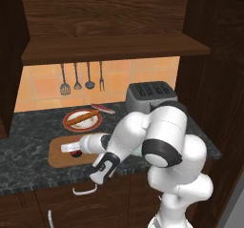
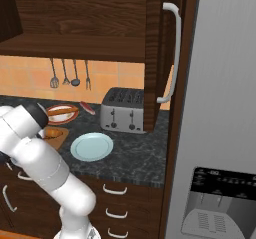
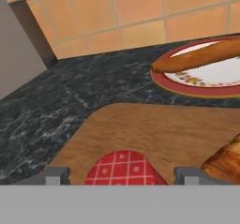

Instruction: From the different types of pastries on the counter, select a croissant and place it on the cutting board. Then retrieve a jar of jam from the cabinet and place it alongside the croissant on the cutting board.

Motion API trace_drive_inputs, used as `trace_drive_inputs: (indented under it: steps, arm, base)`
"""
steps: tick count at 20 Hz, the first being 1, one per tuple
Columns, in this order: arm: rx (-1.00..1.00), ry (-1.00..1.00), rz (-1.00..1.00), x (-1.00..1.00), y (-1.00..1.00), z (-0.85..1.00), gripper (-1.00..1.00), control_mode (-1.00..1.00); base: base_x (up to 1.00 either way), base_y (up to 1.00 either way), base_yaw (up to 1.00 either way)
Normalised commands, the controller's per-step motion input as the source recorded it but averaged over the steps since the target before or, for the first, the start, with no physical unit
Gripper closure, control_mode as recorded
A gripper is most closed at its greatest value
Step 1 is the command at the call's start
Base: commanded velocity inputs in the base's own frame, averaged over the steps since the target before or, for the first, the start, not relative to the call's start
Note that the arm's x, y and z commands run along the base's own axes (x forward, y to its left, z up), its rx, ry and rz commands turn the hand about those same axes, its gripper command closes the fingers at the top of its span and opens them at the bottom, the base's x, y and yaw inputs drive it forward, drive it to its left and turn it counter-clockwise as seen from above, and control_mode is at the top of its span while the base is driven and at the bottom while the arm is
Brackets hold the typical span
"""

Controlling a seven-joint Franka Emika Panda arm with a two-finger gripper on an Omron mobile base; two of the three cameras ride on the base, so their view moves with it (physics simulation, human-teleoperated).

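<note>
The jar of jam [image 3: 124,168] is being seen from above in the hand view, its red checked lid sitting directly between the two finger tips of the gripper [image 3: 123,175], low over the cutting board [image 3: 159,131]. The fingers are being held apart, one on each side of the lid; whether they are being pressed against the jar cannot be told. The croissant [image 3: 226,162] is lying on the same board just beside the jar, toward the right of the hand view. In the left base view the jar [image 1: 75,153] is showing at the end of the hand, over the board [image 1: 59,155]. Farther back, the baguette-like stick [image 3: 201,56] is resting on its red-rimmed plate [image 3: 187,85] on the counter [image 3: 70,101]. Judged from this, release straight upward is being called for, clear of the croissant.
</note>
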Motion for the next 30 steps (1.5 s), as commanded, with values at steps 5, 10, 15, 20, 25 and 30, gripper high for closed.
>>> trace_drive_inputs:
  steps: [5, 10, 15, 20, 25, 30]
  arm:
    - [0.06, -0.02, 0.01, 0.0, 0.05, -0.04, -1.0, -1.0]
    - [0.08, -0.14, 0.0, 0.01, 0.06, 0.43, -1.0, -1.0]
    - [0.22, -0.25, -0.01, -0.57, 0.05, 1.0, -1.0, -1.0]
    - [0.16, -0.34, 0.0, -0.82, 0.0, 1.0, -1.0, -1.0]
    - [0.13, -0.41, -0.02, -0.99, -0.11, 1.0, -1.0, -1.0]
    - [0.09, -0.45, 0.0, -0.93, -0.03, 1.0, -1.0, -1.0]
  base:
    - [0.0, 0.0, 0.0]
    - [0.0, 0.0, 0.0]
    - [0.0, 0.0, 0.0]
    - [0.0, 0.0, 0.0]
    - [0.0, 0.0, 0.0]
    - [0.0, 0.0, 0.0]
